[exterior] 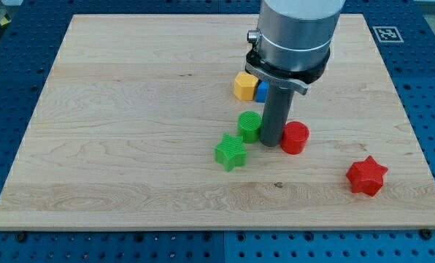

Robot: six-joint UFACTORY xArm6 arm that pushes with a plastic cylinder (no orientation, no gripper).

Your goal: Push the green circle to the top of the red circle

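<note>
The green circle (249, 125) lies near the middle of the wooden board (130, 109). The red circle (295, 136) lies to its right, slightly lower in the view. My tip (271, 142) stands between the two, touching or nearly touching the right side of the green circle and the left side of the red circle. The rod rises to the grey arm body (294, 33) at the view's top.
A green star (231, 152) lies just below and left of the green circle. A yellow block (244, 85) and a blue block (262, 89), partly hidden by the arm, sit above. A red star (366, 175) lies at the lower right.
</note>
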